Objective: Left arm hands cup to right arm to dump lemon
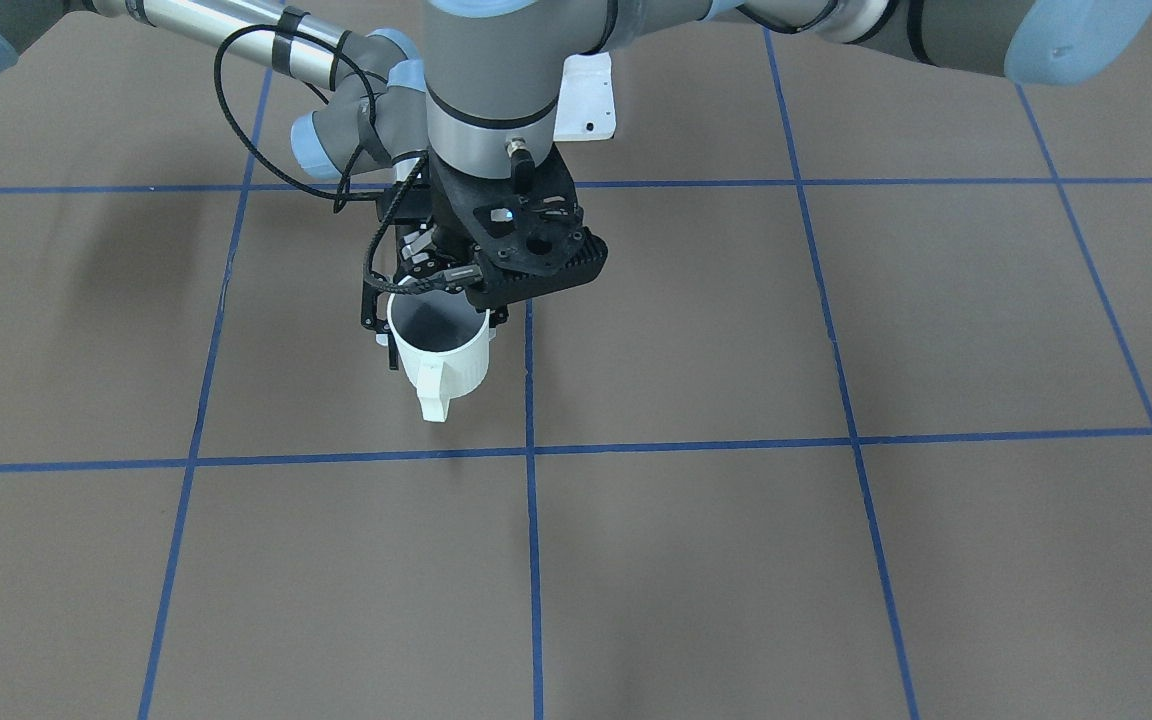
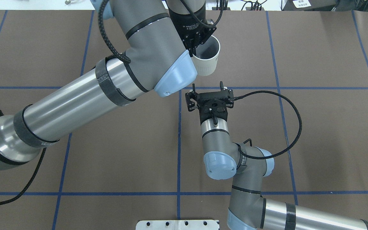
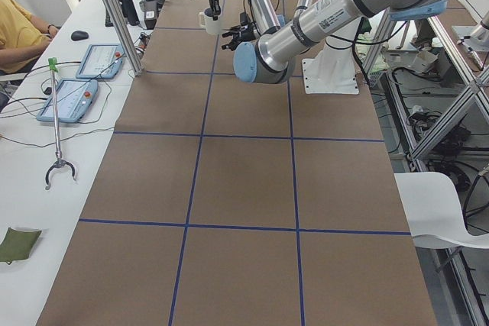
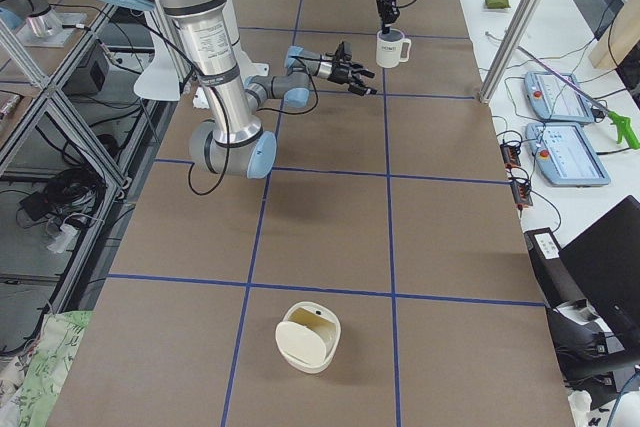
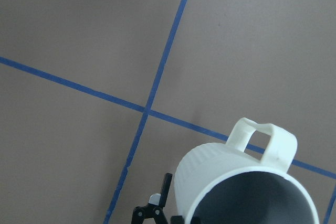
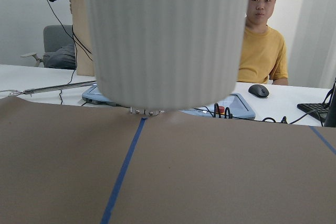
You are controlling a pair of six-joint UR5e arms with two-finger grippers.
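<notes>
Overhead, mug: one white mug point(image 2: 207, 62) was held upright above the table point(image 2: 315, 143); its inside showed grey, contents not discernible.
Overhead, left gripper point(image 2: 194, 49): clamped on the mug's rim from above.
Overhead, right gripper point(image 2: 207, 85): spread apart and empty, pointed at the mug, just short of it.
Front, right gripper's fingers point(image 1: 369, 305): one black finger showed on each side of the mug.
Left wrist, handle point(image 5: 261, 139): pointed toward the top of the picture, over crossing blue tape lines point(image 5: 147, 111).
Right wrist, surroundings: the mug's ribbed wall filled the top; beyond it sat a person point(image 6: 261, 51) beside a computer mouse point(image 6: 258, 91).
Right side, second container: one cream round container point(image 4: 308, 337) stood on the table, well apart from the mug; contents unclear.
Left side, off-table: one grabber tool point(image 3: 57, 127) lay well apart from the mug.
Count: one mug, one cream container, two grippers.
</notes>
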